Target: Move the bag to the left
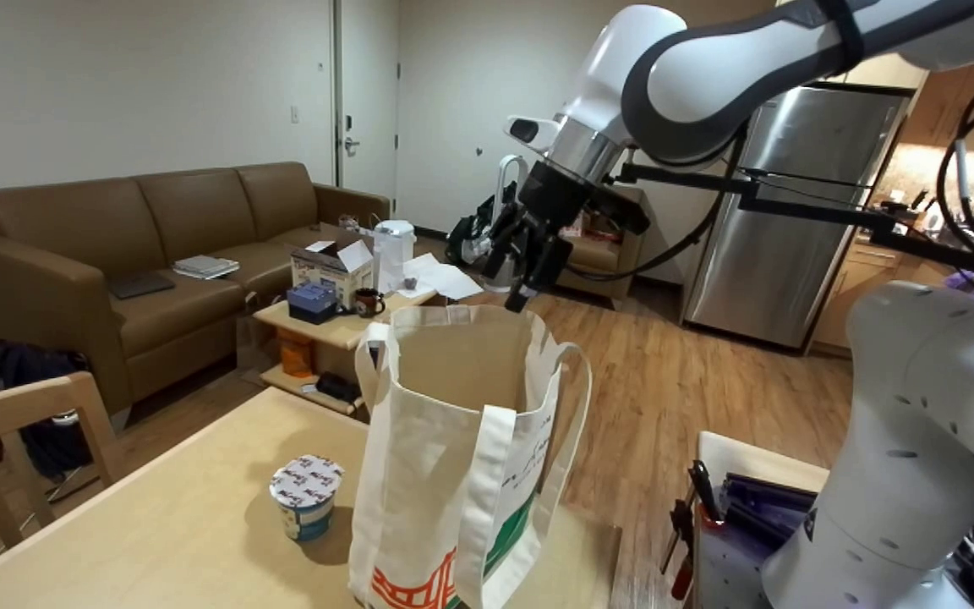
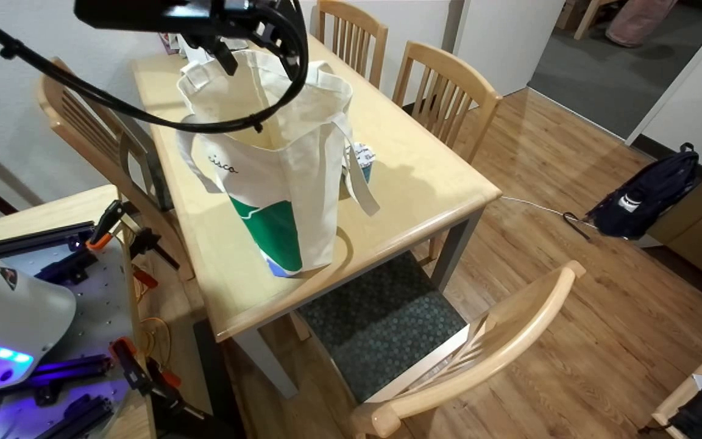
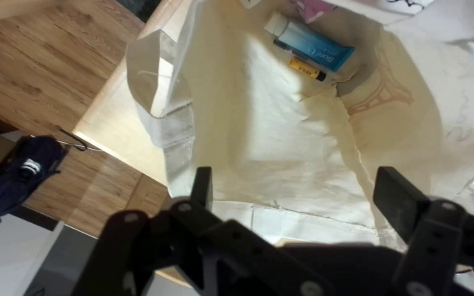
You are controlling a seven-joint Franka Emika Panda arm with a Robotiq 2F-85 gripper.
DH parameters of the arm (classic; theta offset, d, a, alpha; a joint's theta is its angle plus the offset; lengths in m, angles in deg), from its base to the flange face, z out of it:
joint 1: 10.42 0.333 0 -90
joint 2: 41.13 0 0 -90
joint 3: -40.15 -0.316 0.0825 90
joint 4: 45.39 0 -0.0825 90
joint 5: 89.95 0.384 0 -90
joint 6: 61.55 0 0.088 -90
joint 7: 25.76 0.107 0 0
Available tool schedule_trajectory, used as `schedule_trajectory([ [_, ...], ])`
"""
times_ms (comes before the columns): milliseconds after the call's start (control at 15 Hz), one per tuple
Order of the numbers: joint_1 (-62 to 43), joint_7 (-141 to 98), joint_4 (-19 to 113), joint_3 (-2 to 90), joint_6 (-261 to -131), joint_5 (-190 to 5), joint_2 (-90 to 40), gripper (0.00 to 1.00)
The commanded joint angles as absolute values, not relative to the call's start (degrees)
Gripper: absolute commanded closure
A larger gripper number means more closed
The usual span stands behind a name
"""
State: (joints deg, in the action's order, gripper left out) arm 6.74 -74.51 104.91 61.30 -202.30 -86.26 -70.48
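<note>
The bag, cream-white with loop handles, stands upright and open-topped on the wooden table in both exterior views. Red-orange and green print shows low on its sides. My gripper is open and empty over the bag's mouth, near the rim; it also shows in an exterior view, partly behind a black cable. In the wrist view the open fingers stand apart above the bag's inside, with a stretch of rim between them. I cannot tell whether a finger touches the cloth.
A round patterned cup stands on the table beside the bag. A blue tube and a small yellow stick lie inside the bag. Chairs surround the table. A low table with boxes stands beyond.
</note>
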Motion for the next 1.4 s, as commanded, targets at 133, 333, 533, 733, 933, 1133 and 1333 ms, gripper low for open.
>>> schedule_trajectory([
  [133, 17.0, -97.0, 98.1, 69.1, -201.6, -75.9, -60.6, 0.00],
  [333, 24.1, -108.4, 94.6, 74.5, -200.2, -70.8, -56.4, 0.00],
  [533, 29.5, -119.3, 91.8, 78.2, -198.6, -66.5, -52.9, 0.00],
  [733, 32.0, -130.7, 91.3, 81.6, -195.6, -63.8, -52.8, 0.00],
  [933, 32.9, -140.7, 91.0, 84.3, -192.0, -64.0, -53.8, 0.00],
  [1133, 23.6, -150.5, 89.1, 76.7, -185.7, -58.6, -51.1, 0.00],
  [1333, 13.3, -147.0, 90.8, 66.6, -187.2, -58.9, -51.6, 0.00],
])
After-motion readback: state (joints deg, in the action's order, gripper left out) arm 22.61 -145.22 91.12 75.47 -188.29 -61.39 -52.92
